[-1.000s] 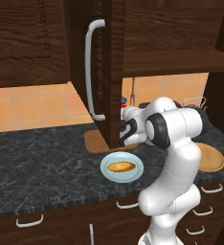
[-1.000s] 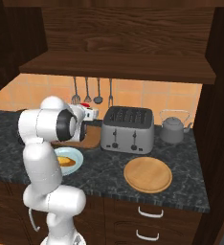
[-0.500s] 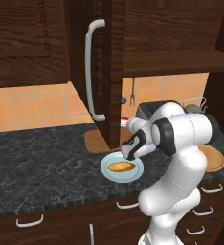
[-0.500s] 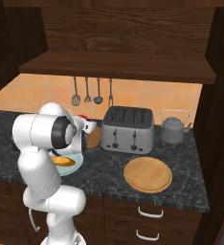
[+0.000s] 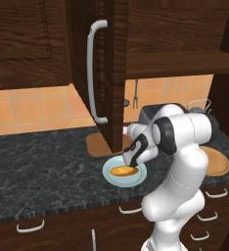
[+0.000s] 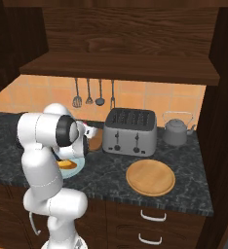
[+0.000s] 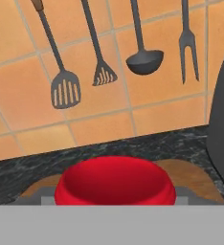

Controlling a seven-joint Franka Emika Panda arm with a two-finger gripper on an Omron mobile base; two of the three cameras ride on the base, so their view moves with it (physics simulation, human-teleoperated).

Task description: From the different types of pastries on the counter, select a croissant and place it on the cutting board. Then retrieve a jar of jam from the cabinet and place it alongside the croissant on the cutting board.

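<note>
Jar [image 7: 115,182] gripped in half-open jaws, now lower than a second ago, board [image 7: 193,178] just beneath; yellow roll on plate [image 5: 125,171] nearby. Set-down next.

Four utensils [image 7: 99,57] hang on the wall. The counter [image 6: 194,192] carries one toaster [image 6: 130,131], one kettle [image 6: 177,132], one round dish [image 6: 150,178] and one plate [image 5: 111,179]. One pastry [image 5: 123,171] lies on the plate.
</note>
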